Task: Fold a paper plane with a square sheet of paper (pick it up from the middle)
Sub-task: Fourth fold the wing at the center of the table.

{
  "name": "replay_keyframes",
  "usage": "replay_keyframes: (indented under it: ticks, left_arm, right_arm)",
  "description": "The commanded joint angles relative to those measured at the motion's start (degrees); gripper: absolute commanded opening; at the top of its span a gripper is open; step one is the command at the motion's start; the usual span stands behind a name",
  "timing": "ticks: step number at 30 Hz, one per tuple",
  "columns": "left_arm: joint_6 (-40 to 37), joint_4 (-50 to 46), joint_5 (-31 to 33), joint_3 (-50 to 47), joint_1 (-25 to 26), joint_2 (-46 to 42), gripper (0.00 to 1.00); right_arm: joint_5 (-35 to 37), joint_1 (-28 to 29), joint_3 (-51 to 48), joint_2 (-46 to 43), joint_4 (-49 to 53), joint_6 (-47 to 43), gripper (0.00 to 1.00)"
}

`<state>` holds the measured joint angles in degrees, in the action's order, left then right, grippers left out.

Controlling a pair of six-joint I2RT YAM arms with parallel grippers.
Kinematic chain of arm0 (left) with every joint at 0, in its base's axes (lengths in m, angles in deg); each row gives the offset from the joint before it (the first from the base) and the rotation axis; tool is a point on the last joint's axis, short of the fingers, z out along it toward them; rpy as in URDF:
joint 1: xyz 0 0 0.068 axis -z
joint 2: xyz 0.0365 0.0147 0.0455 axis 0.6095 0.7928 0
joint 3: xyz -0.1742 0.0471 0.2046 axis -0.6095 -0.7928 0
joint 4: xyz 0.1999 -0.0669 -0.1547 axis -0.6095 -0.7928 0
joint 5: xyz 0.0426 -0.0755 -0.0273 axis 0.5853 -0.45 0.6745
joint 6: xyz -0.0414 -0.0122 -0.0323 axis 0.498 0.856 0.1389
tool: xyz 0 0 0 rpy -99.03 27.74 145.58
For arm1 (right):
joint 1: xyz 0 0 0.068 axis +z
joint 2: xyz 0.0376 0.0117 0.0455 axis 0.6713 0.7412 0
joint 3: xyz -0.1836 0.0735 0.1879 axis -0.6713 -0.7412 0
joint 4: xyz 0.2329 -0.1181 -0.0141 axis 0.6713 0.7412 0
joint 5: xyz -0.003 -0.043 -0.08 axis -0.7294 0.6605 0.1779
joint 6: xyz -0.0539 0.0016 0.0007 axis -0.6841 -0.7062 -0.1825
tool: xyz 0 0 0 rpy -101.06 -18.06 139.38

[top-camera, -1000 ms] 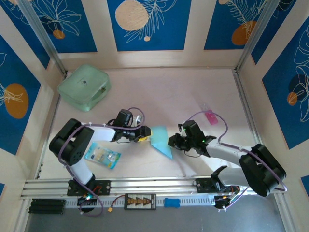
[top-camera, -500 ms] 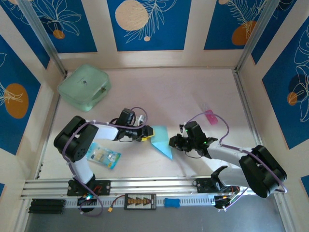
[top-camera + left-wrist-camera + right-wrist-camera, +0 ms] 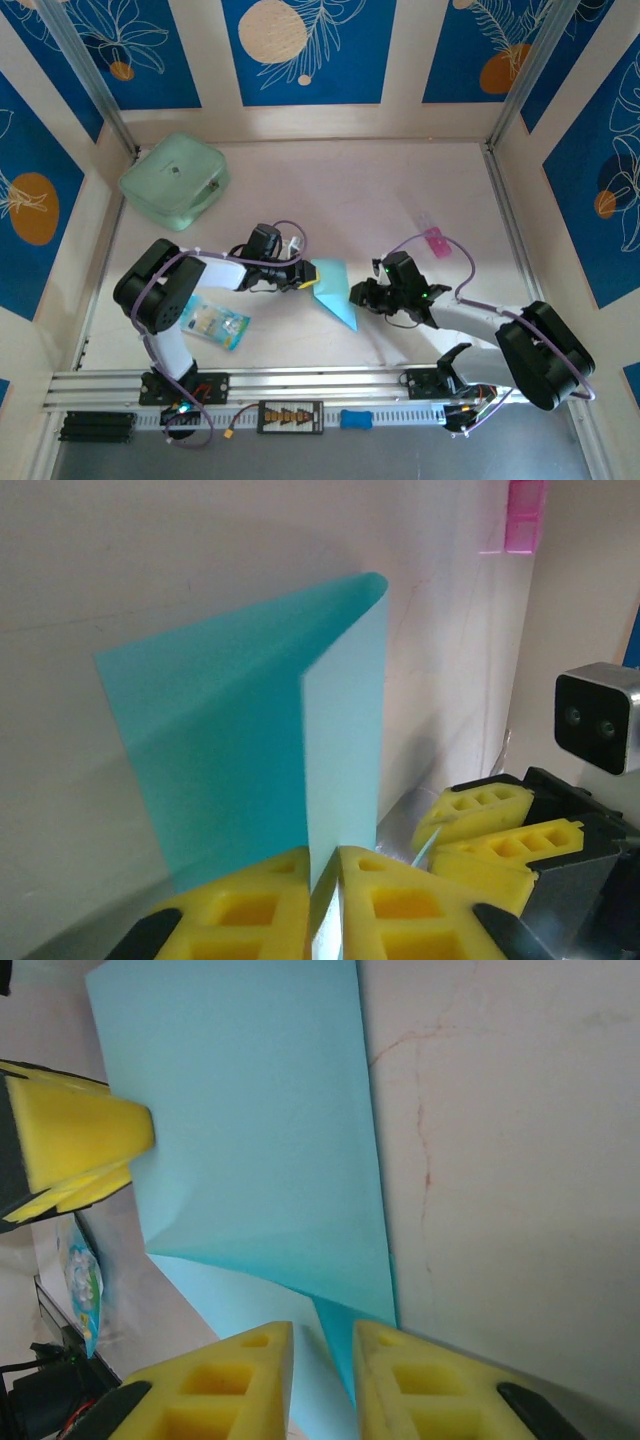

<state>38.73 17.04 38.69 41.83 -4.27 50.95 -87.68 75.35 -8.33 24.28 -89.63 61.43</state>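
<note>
The square sheet of paper [image 3: 332, 287] is light blue and lies folded over near the middle of the table, its point toward the near edge. My left gripper [image 3: 310, 279] is at its left edge. In the left wrist view, the sheet [image 3: 220, 750] stands curled in a loop, and my left gripper [image 3: 335, 858] is shut on its pale upright flap. My right gripper [image 3: 353, 293] is at the sheet's right edge. In the right wrist view, my right gripper [image 3: 322, 1335] is open by a narrow gap, and a fold of the sheet [image 3: 260, 1130] runs into that gap.
A mint-green pouch [image 3: 173, 181] sits at the back left. A printed blue-and-white packet [image 3: 212, 323] lies beside the left arm. A small pink item [image 3: 437, 241] lies to the right behind the right arm. The metal rail [image 3: 300, 385] borders the near edge.
My left gripper has slid right onto the sheet's left edge and closed on it. My right gripper's jaws have parted a little, and the sheet has hardly shifted.
</note>
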Motion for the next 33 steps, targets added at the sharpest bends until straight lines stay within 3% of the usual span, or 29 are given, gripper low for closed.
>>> replay_keyframes:
  ticks: [1,7,17,24,28,33]
  left_arm:
    - [0.0,0.8,1.2,0.5,0.4,-0.4,0.11]
    - [-2.3,-3.8,6.0,0.4,0.4,-4.0,0.04]
    - [-4.1,-9.1,11.2,0.0,0.3,-7.8,0.03]
    - [-3.3,-5.9,7.8,0.6,0.4,-6.6,0.15]
    - [-2.9,-4.0,4.3,1.9,0.3,-5.0,0.23]
    - [-0.5,0.2,1.4,1.8,0.4,-3.3,0.28]
  right_arm:
    - [0.4,-0.3,0.7,-2.3,4.0,-0.7,0.31]
    - [2.5,-0.4,0.6,-6.1,7.9,-1.3,0.41]
    - [6.6,0.2,0.9,-10.3,11.6,-3.7,0.46]
    - [11.7,3.2,0.7,-12.9,11.8,-7.0,0.59]
    - [15.4,5.4,0.4,-13.8,11.2,-8.8,0.76]
    - [19.2,8.5,0.0,-14.2,10.4,-12.0,0.65]
